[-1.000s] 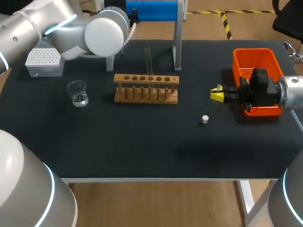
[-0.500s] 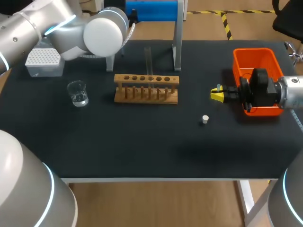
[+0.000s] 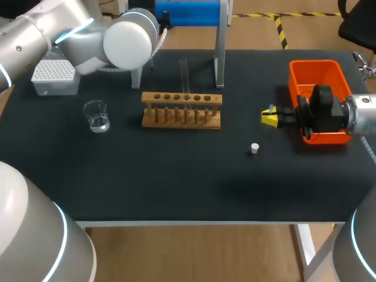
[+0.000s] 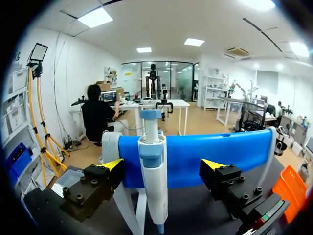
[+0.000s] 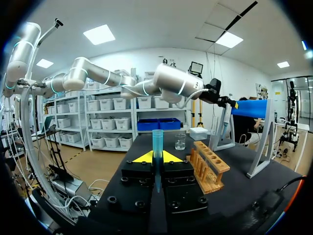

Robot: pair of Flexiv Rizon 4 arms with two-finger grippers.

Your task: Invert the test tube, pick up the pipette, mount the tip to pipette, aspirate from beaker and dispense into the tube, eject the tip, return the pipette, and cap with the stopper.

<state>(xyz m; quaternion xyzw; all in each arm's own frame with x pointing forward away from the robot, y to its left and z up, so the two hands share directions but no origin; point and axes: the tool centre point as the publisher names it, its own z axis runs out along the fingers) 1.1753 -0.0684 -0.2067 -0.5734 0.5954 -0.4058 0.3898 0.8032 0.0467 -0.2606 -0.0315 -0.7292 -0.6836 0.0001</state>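
Hanging from the blue stand, the pipette sits between the fingers of the left pincer, which is spread wide with neither yellow tip touching it. Only the left wrist view shows this; from the head camera that pincer is hidden behind the left arm's own joint at the back of the tabletop. The right pincer is clenched on a blue pipette tip, held upright between its fingers. The head view barely shows the pipette tip, but places this pincer just beside the orange bin, above the white stopper. The wooden rack stands mid-table, with the beaker and the tip box off to its left.
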